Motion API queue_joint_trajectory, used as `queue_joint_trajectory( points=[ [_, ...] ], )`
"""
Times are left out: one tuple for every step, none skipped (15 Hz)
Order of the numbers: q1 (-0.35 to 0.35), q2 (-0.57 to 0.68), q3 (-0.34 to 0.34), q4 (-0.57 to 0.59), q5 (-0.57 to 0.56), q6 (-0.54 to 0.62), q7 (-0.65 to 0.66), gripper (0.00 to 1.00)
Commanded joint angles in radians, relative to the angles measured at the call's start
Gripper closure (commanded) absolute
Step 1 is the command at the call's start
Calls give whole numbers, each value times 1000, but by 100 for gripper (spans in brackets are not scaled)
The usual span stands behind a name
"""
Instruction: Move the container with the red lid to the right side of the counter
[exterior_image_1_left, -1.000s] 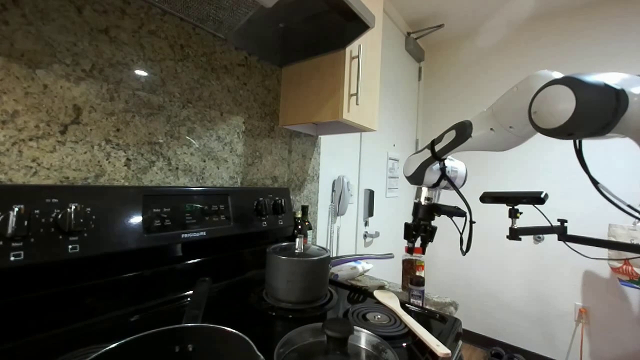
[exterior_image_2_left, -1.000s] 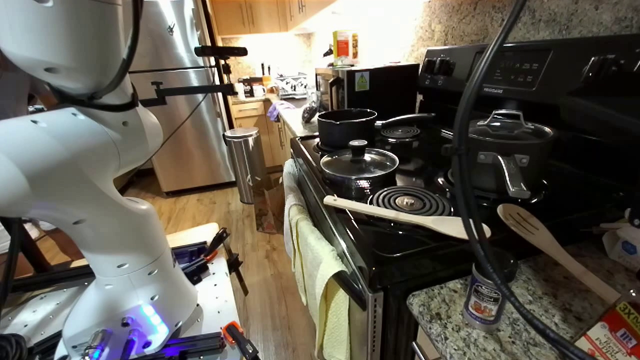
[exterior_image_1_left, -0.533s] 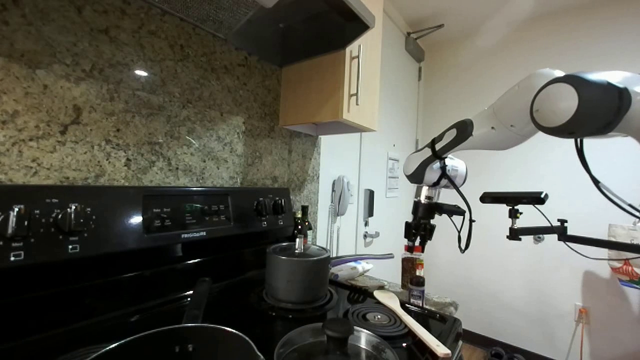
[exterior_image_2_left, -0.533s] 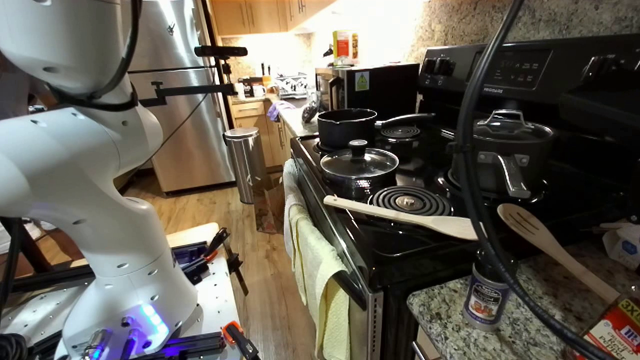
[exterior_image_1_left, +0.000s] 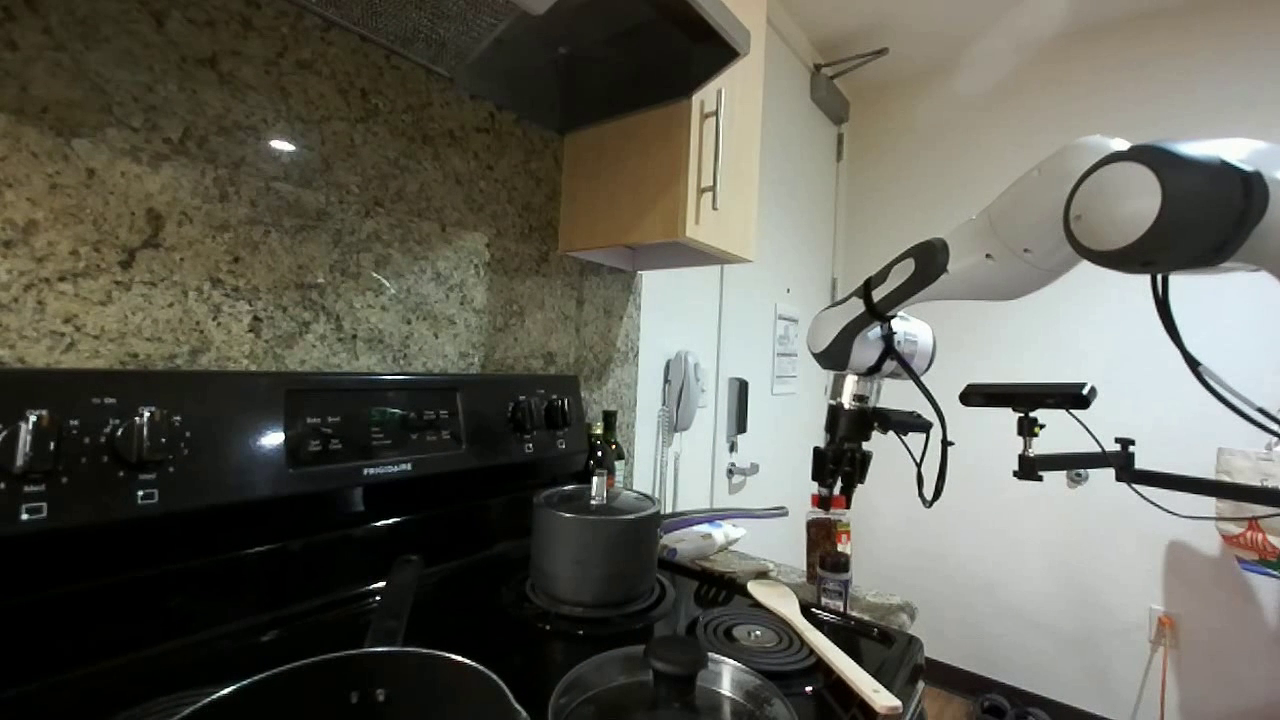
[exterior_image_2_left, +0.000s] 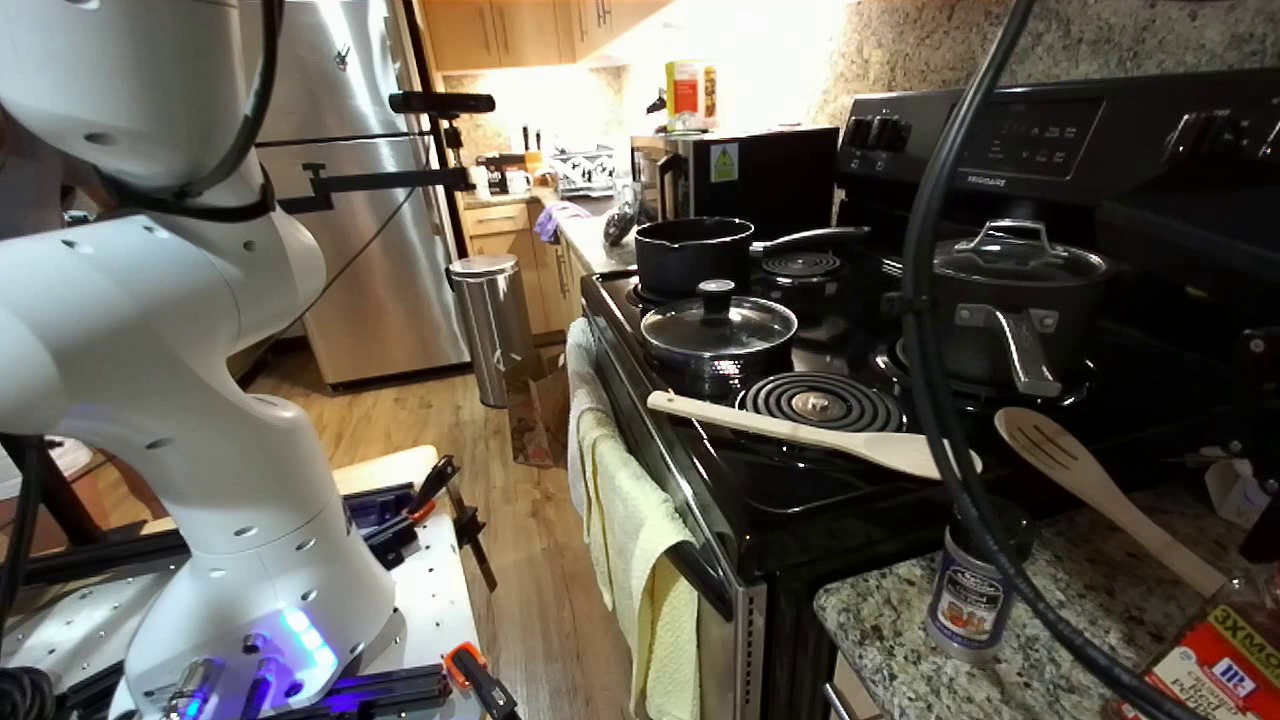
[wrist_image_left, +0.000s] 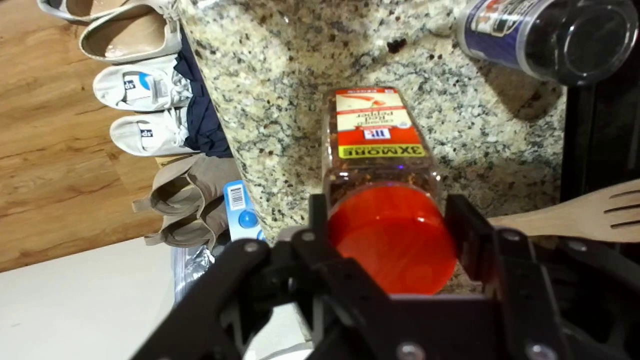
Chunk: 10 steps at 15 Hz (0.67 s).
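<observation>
The container with the red lid (wrist_image_left: 377, 125) is a clear bottle of red flakes with a red, yellow-edged label. It stands about upright over the granite counter (wrist_image_left: 280, 90); I cannot tell whether its base touches. It also shows in both exterior views (exterior_image_1_left: 825, 545) (exterior_image_2_left: 1215, 665), cut by the frame edge in one. My gripper (wrist_image_left: 389, 215) is above it, with a black finger pressed to each side of the red lid. The gripper also shows in an exterior view (exterior_image_1_left: 836, 490). The small dark-capped jar (exterior_image_2_left: 968, 600) stands beside the container, nearer the stove.
A slotted wooden spatula (exterior_image_2_left: 1100, 490) lies from the stove onto the counter. A wooden spoon (exterior_image_2_left: 820, 435) lies across the stove edge. A lidded pot (exterior_image_2_left: 1020, 310) stands on the back burner. The counter's edge (wrist_image_left: 220, 115) drops to shoes on the floor.
The container moves along with the gripper: slightly up at half a second ago, then slightly down and right in an exterior view. More of its label shows. The small jar has not moved.
</observation>
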Motion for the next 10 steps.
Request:
queue_joint_trajectory(
  points=[
    [-3, -4, 22, -40, 17, 43, -40, 65],
    [-2, -1, 27, -48, 23, 56, -41, 65],
    [-3, 3, 32, -55, 27, 68, -43, 65],
    [-4, 26, 39, -86, 37, 137, -56, 65],
    [-5, 30, 44, -91, 41, 156, -63, 65],
    [-5, 29, 49, -102, 43, 194, -71, 65],
    [-5, 29, 53, -111, 47, 221, -73, 15],
    [-5, 31, 58, -119, 47, 246, -76, 14],
    [-6, 35, 61, -136, 41, 264, -79, 9],
    [-8, 41, 64, -153, 43, 287, -80, 3]
  ],
)
